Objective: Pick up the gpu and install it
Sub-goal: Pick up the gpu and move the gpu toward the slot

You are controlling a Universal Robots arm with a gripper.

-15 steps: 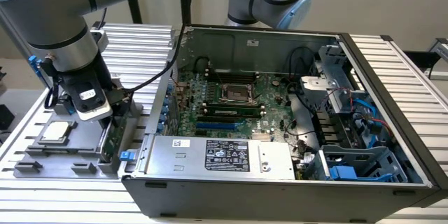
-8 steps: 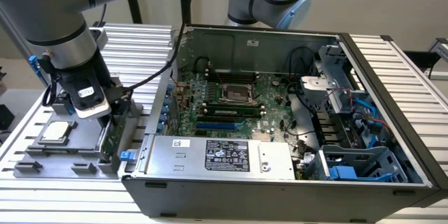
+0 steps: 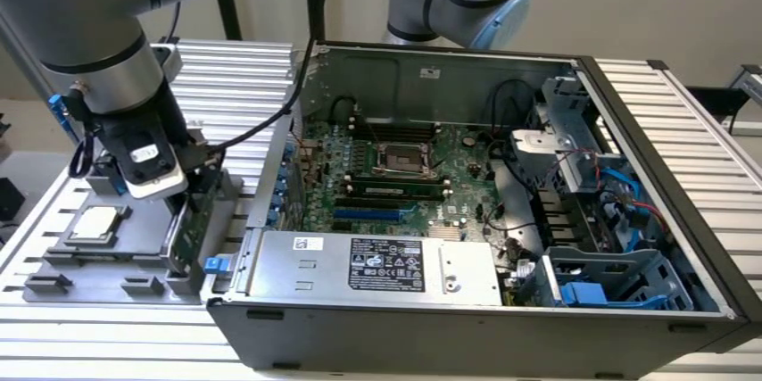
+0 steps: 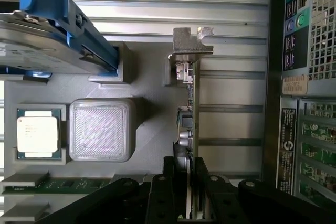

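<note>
Status: pick-up stage, nothing installed yet.

- The gpu point(image 4: 192, 103) is found standing on edge in its holder on the grey parts tray point(image 3: 71, 265), at the exterior view's left, just outside the open computer case point(image 3: 476, 327). Its silver end bracket point(image 4: 191, 43) is seen seated in the tray's notch, so the card is judged not yet lifted.
- The gripper point(image 4: 189, 174) is positioned directly over the card. Its fingers point(image 4: 176, 182) are partly closed and set on both faces of the board's edge; a grip on the card is judged to be made.
- The CPU chip point(image 4: 37, 134) and the hard drive with blue rails point(image 4: 47, 30) are noted on the same tray, untouched.
- Inside the case, the motherboard point(image 3: 393, 176) is exposed, and no card is seen in its blue expansion slots point(image 3: 375, 216).

Left to do: lift, transfer to the case, seating in a slot.
</note>
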